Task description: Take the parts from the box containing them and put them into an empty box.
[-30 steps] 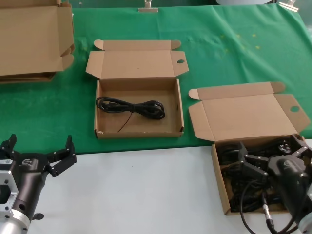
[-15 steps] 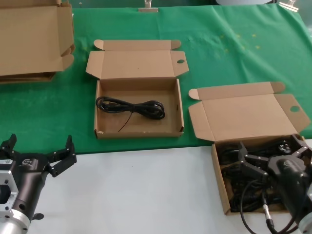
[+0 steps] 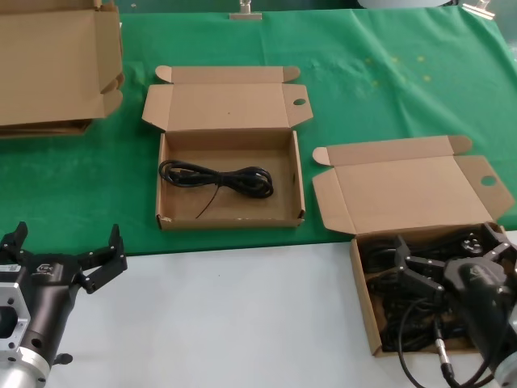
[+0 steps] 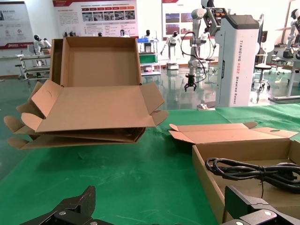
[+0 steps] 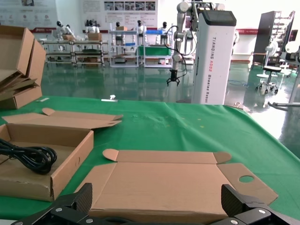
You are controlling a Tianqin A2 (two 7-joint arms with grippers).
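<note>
Now right claw (image 3: pixel 452 257) open over parts (image 3: pixel 396 311)

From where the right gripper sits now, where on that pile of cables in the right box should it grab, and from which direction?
Come straight down from above: the box containing them is shallow and open-topped, its lid folded back. The right gripper, open, already sits over the parts. I would close on a bunched coil in the middle of the pile rather than a plug or a loose end, which would probably let the bundle unravel.
</note>
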